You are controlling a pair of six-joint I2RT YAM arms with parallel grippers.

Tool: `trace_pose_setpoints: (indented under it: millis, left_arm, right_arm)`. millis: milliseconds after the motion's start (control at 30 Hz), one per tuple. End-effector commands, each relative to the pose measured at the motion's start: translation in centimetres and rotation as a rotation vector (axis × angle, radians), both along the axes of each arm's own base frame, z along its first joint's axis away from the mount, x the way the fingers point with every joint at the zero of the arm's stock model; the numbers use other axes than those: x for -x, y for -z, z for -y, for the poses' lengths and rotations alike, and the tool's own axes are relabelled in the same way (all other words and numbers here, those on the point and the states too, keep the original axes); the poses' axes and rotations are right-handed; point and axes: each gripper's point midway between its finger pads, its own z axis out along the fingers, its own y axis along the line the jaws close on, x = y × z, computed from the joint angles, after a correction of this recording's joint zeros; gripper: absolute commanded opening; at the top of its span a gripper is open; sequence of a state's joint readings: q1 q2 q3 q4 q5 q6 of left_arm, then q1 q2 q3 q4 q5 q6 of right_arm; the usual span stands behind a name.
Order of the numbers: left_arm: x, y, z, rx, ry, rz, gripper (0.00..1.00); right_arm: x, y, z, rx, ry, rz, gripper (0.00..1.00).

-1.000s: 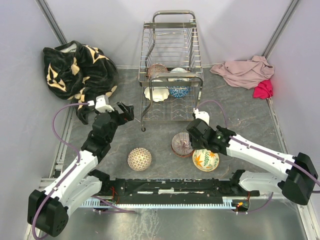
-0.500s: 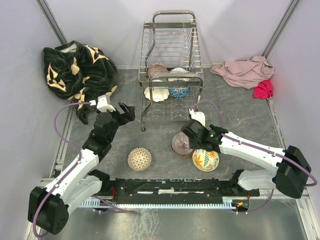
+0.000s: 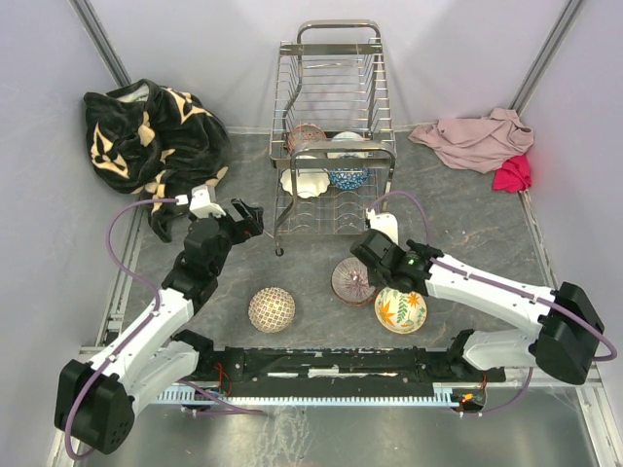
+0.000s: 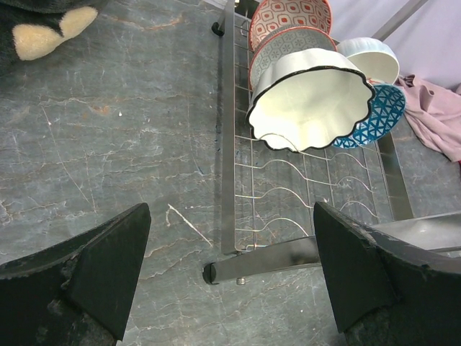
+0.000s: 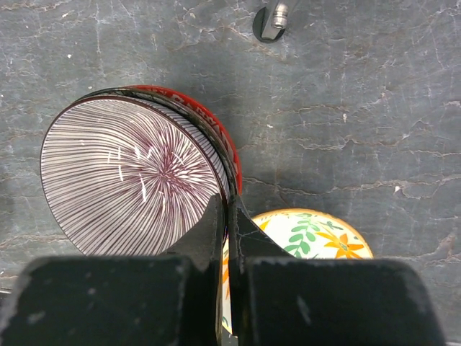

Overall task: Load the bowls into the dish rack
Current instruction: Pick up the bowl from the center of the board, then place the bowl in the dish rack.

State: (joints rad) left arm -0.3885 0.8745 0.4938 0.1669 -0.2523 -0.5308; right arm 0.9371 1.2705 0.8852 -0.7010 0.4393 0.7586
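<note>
While the left tool (image 4: 230,277) gapes by the chrome wire dish rack (image 4: 229,144), the right tool (image 5: 225,216) clamps the purple-striped bowl (image 5: 130,176) at its rim.

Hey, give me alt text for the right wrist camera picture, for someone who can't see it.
The right end effector grips the rim of a purple-striped bowl stacked on others, one red-edged, on a gray table. A floral bowl sits close at lower right; a dish rack foot shows at the top.
</note>
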Motion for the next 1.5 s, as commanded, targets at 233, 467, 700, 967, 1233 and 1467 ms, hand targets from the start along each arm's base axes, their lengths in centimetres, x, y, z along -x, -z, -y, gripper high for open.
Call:
trace_pose_setpoints:
  millis: [233,467,700,967,1233,1467]
  left_arm:
    - [-0.5,-1.2,0.3,0.030,-0.005,0.048,0.99]
    - [-0.5,-1.0,0.2,0.030,-0.006,0.046,0.99]
    - [-0.5,-1.0,0.2,0.020,-0.005,0.045,0.99]
    - [-0.5,-0.9,0.2,0.014,-0.004,0.043,0.99]
    - [-0.7,-0.6,0.3,0.007,-0.002,0.035,0.99]
    - [-1.0,-0.2,0.7,0.007,0.019,0.031,0.99]
  right_arm:
    - [-0.5,-6.0,-0.6,-0.167,-0.018,0.178,0.00]
    - [-0.5,-8.1,2.5,-0.161,0.042,0.289,0.00]
    - [-0.7,-8.3,7.7,-0.132,0.245,0.359,0.00]
    - [-1.5,-7.3,12.9,-0.113,0.444,0.335,0.00]
    - [-5.5,-11.4,16.7,-0.019,0.573,0.442,0.00]
    - [-11.3,-14.4,17.9,-0.048,0.598,0.519,0.00]
